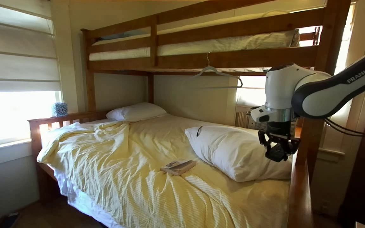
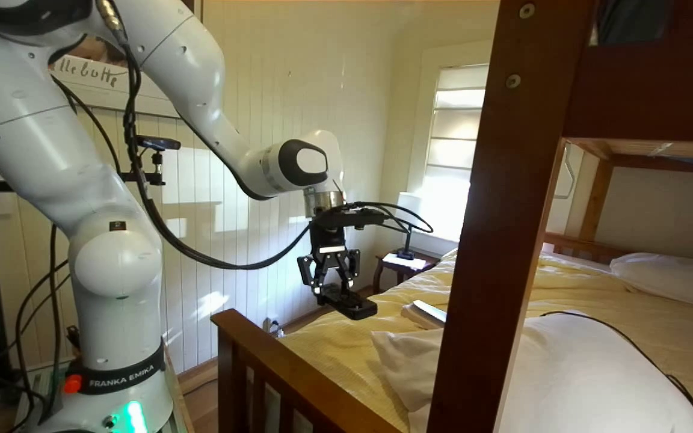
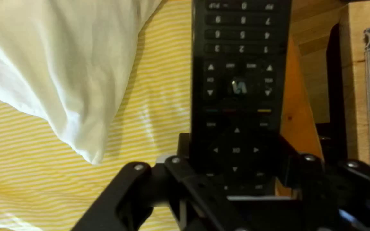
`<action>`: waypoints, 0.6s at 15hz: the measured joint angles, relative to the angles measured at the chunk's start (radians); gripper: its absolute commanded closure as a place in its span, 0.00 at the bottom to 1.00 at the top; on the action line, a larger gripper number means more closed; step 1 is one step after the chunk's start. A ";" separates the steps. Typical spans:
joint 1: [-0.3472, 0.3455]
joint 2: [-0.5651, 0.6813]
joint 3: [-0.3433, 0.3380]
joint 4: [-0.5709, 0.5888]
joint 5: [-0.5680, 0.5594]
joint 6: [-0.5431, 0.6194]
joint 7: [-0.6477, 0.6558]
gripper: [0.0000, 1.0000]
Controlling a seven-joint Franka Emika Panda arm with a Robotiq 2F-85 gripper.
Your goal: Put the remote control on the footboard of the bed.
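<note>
My gripper [image 2: 335, 287] is shut on the black remote control [image 3: 240, 86], gripping it by its sides near one end. In the wrist view its buttons face the camera and its far end runs out past the top edge. Both exterior views show the remote held in the air over the near end of the bed [image 1: 122, 164]. The footboard [image 2: 298, 364] is the brown end board with a narrow top rail and a tall post [image 2: 488, 240]. In the wrist view the footboard's orange-brown wood [image 3: 300, 118] lies below and right of the remote, with a gap between them.
A white pillow [image 1: 230, 152] lies beside the footboard on the yellow sheet. Further along the bed sits a book [image 1: 178, 167]. A hanger [image 1: 210, 68] hangs from the upper bunk rail. Black cables [image 2: 238, 264] loop from the arm.
</note>
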 measured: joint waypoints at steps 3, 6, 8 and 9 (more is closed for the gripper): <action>-0.044 -0.038 -0.060 0.000 0.000 -0.059 -0.155 0.64; -0.117 -0.046 -0.077 -0.001 -0.001 -0.102 -0.168 0.39; -0.133 -0.046 -0.076 -0.001 -0.001 -0.103 -0.161 0.64; -0.133 -0.046 -0.073 -0.002 -0.001 -0.104 -0.156 0.64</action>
